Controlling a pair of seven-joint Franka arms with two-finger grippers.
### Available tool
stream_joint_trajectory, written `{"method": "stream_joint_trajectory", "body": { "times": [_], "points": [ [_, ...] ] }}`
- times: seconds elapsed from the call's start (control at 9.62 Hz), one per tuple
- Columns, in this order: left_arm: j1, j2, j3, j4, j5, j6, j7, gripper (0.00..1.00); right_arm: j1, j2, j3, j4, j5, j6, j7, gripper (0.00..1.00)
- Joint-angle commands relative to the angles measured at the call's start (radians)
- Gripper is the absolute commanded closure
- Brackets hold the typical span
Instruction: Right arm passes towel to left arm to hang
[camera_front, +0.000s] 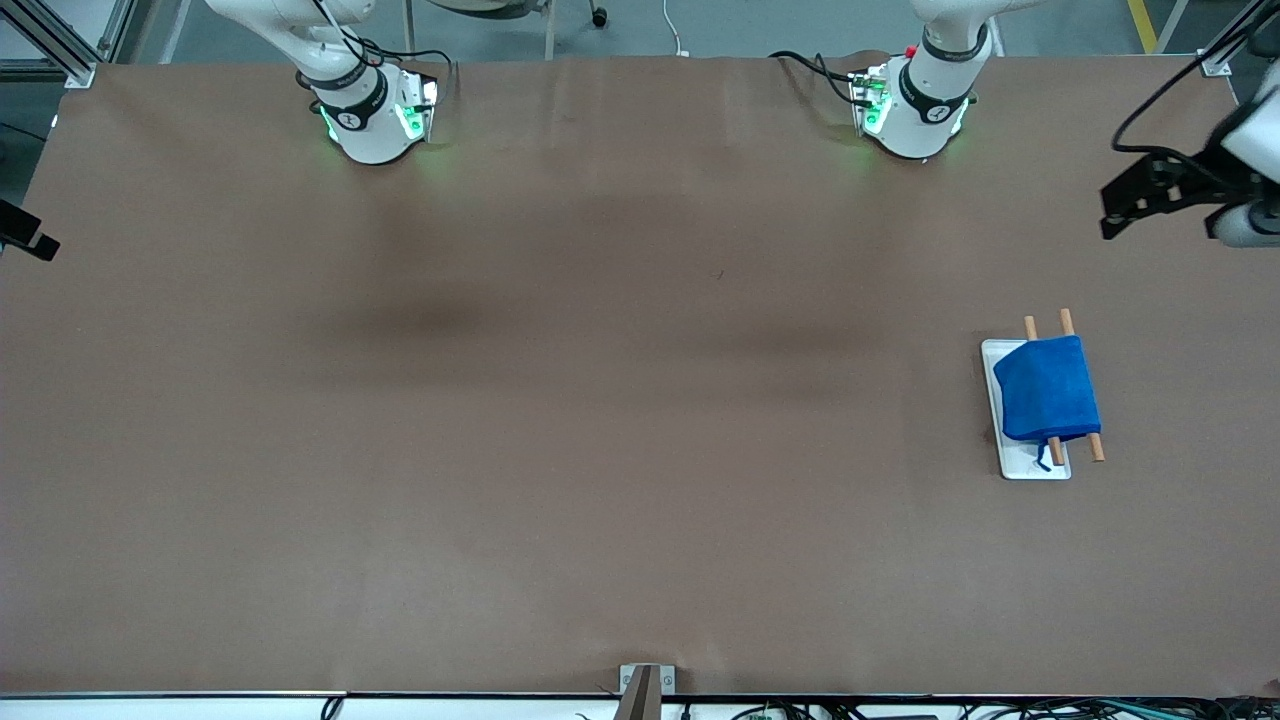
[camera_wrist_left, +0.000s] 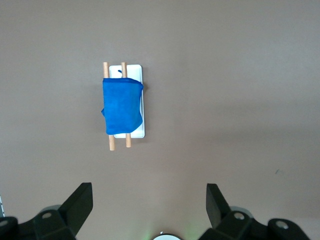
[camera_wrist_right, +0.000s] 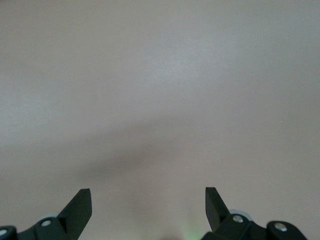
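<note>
The blue towel (camera_front: 1047, 388) hangs draped over two wooden rods (camera_front: 1067, 322) on a white tray (camera_front: 1028, 468) toward the left arm's end of the table. Its thread loop dangles at the end nearer the front camera. It also shows in the left wrist view (camera_wrist_left: 121, 105) on the tray (camera_wrist_left: 135, 71). My left gripper (camera_front: 1112, 212) is open and empty, up in the air over the table top at the left arm's end, well apart from the towel; its own view shows it too (camera_wrist_left: 148, 192). My right gripper (camera_wrist_right: 148, 195) is open and empty over bare table.
The brown table (camera_front: 600, 400) carries nothing else. The right arm's base (camera_front: 372, 115) and the left arm's base (camera_front: 915, 105) stand along the edge farthest from the front camera. A small metal bracket (camera_front: 645, 680) sits at the edge nearest it.
</note>
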Motion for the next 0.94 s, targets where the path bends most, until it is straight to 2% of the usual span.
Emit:
{"method": "stream_joint_trajectory", "body": {
  "times": [0.0,0.1,0.21,0.83],
  "points": [
    [-0.106,-0.095,0.105,-0.167,-0.03,0.055,-0.002,0.0,0.004,-0.017,-0.002,-0.018,-0.013,0.004,-0.009,0.0],
    [-0.148,-0.101,0.158,-0.17,-0.043,0.055,0.005,0.0,0.005,-0.014,-0.002,-0.018,-0.013,0.021,-0.009,0.0],
    [-0.173,-0.103,0.177,-0.17,-0.062,0.055,0.004,0.0,0.005,-0.014,0.0,-0.024,-0.011,0.028,-0.009,0.0],
    [-0.172,-0.091,0.185,-0.144,-0.054,0.053,0.006,0.0,0.007,-0.017,0.006,-0.027,-0.006,0.028,-0.009,0.0]
  ]
}}
